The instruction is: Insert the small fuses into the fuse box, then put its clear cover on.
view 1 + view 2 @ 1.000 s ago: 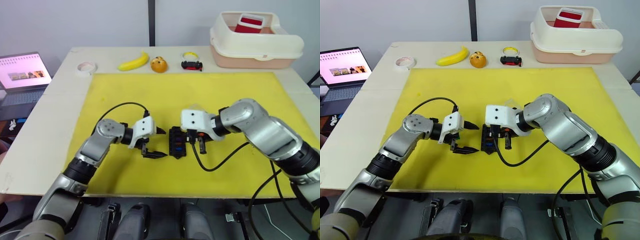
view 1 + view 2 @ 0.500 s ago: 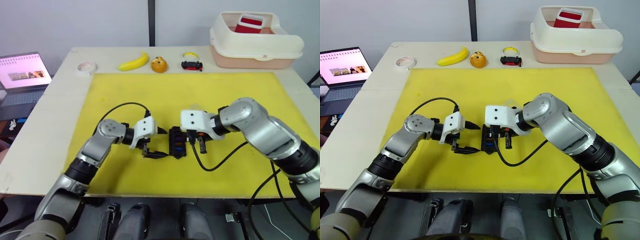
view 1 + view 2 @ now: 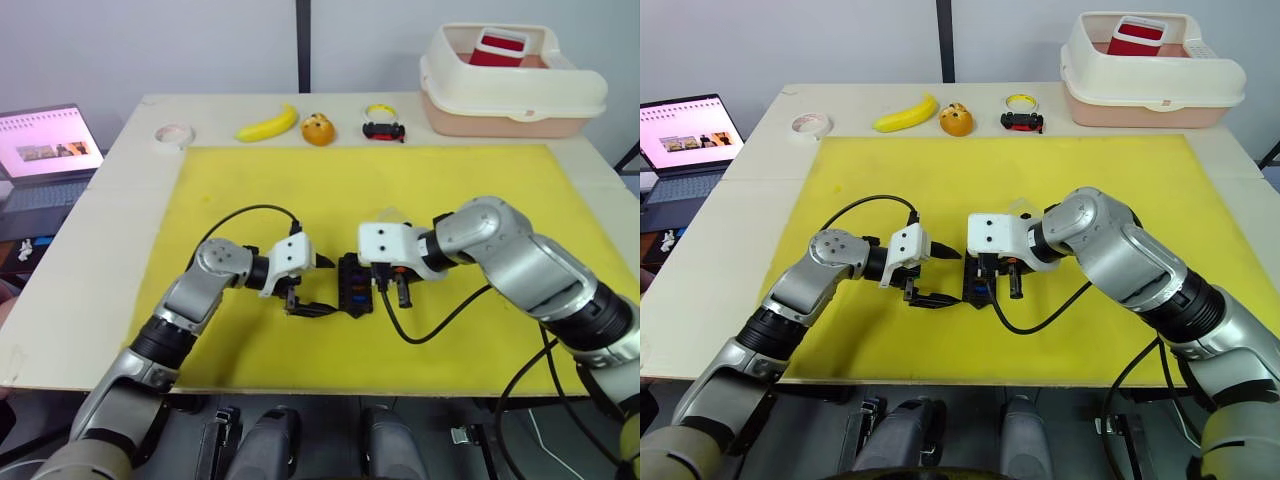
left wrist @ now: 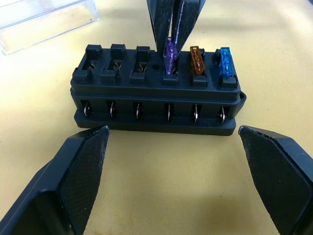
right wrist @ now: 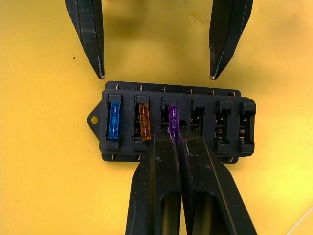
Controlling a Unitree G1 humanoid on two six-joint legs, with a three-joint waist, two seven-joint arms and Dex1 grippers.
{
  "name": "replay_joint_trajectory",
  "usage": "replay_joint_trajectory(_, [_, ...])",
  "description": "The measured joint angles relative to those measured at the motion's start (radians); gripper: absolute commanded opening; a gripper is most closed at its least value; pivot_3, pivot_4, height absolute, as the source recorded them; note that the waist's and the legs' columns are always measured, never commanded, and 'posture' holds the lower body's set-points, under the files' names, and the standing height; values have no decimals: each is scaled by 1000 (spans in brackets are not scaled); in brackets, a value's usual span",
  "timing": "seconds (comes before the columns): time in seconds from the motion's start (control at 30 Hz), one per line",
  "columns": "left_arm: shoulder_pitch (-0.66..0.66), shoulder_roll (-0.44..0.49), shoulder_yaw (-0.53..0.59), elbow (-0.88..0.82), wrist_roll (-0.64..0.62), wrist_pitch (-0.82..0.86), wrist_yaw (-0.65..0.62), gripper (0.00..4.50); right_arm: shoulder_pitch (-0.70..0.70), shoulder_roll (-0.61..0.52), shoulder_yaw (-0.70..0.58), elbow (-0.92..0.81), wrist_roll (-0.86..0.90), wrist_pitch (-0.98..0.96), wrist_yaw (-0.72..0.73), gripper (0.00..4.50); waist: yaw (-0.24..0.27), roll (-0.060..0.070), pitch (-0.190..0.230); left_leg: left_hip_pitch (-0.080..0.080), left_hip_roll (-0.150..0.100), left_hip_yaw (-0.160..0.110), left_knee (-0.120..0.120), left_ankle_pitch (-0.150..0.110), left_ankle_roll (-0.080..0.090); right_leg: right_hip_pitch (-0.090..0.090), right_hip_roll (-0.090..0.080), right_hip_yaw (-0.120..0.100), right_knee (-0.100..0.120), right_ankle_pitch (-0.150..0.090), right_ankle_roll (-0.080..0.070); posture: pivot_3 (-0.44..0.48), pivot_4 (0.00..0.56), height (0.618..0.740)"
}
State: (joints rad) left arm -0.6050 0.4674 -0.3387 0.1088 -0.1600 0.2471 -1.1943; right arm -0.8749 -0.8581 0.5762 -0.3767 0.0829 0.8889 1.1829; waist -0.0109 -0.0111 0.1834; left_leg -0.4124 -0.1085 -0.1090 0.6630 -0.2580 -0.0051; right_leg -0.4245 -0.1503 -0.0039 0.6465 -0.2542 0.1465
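Note:
The black fuse box (image 4: 156,98) sits mid-mat on the yellow mat (image 3: 300,190). A blue fuse (image 5: 114,120) and an orange fuse (image 5: 143,121) stand in the first two slots at one end. My right gripper (image 5: 175,134) is shut on a purple fuse (image 5: 173,114) that stands in the third slot; the other three slots are empty. My left gripper (image 4: 173,139) is open, one finger off each end of the box and not touching it. The clear cover (image 4: 44,19) lies on the mat just beyond the box.
Along the table's far edge lie a tape roll (image 3: 173,134), a banana (image 3: 268,123), an orange toy (image 3: 318,129), a yellow ring (image 3: 379,109) and a toy car (image 3: 384,130). A white bin (image 3: 510,95) stands far right, a laptop (image 3: 45,145) off the left.
My left gripper has crept a little closer to the fuse box, and the right gripper has edged slightly left. The box has stayed put.

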Motion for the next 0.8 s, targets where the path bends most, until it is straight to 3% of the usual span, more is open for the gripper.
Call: replay_joint_trajectory(0.8, [0, -7, 0, 0, 2, -1, 6, 4466, -32, 4, 7, -12, 9, 86, 42, 0, 0, 0, 0, 0, 0, 0, 0, 0, 0, 0, 0, 0, 0, 0, 0, 0, 150, 740])
